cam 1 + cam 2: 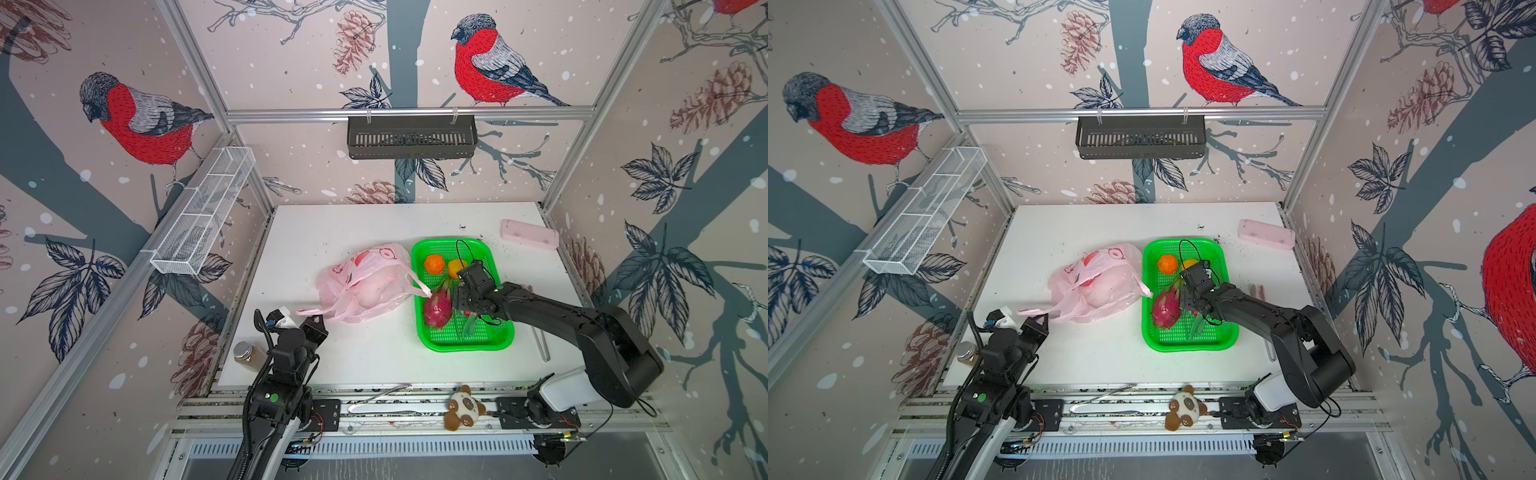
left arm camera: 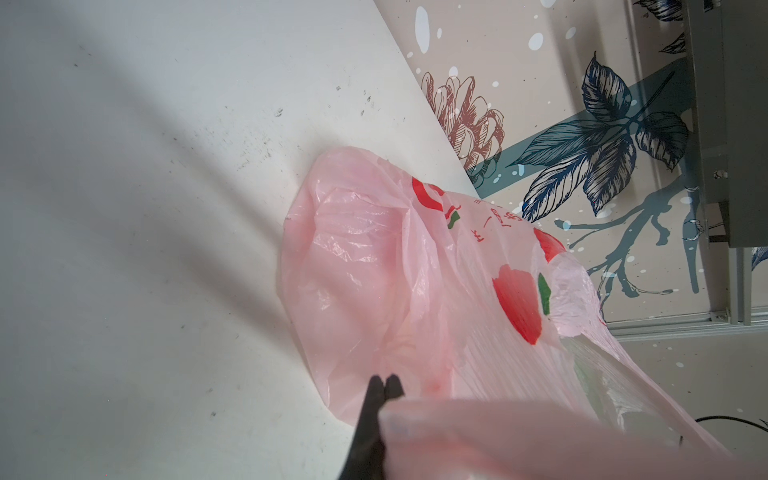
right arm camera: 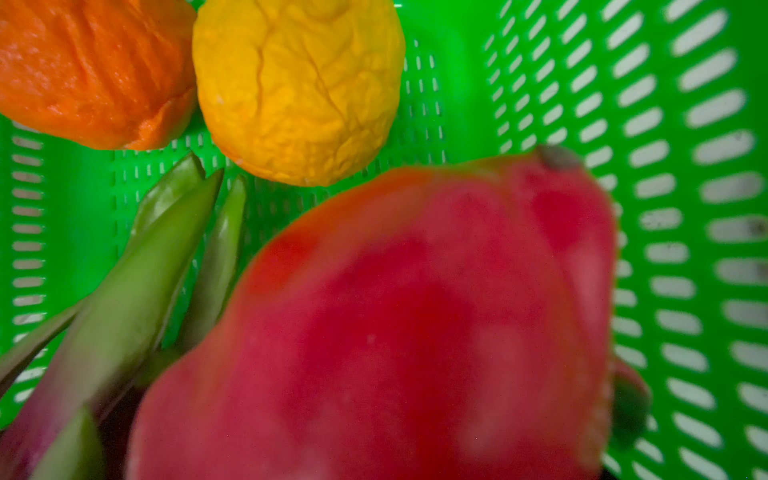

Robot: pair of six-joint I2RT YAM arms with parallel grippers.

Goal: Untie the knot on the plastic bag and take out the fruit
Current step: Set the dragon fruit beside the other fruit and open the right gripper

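Note:
The pink plastic bag (image 1: 365, 286) (image 2: 374, 270) lies crumpled mid-table, a pale round shape showing through it. No knot shows; its two handles lie apart. My left gripper (image 1: 316, 321) (image 2: 384, 380) is shut on the handle that stretches toward the front left. In the green basket (image 1: 465, 347) sit an orange citrus (image 1: 434, 264) (image 3: 83, 70), a yellow-orange one (image 1: 456, 268) (image 3: 299, 87) and a dragon fruit (image 1: 436, 309). My right gripper (image 1: 463, 307) hangs over the basket, shut wide on a second, blurred red dragon fruit (image 3: 415, 332) that hides its fingers.
A pale-pink block (image 1: 528, 235) lies at the back right. A lidded jar (image 1: 245, 353) stands on the table's left front corner. A plush toy (image 1: 461, 407) and a bent metal strip (image 1: 378, 399) rest on the front rail. A metal rod (image 1: 542, 345) lies right of the basket.

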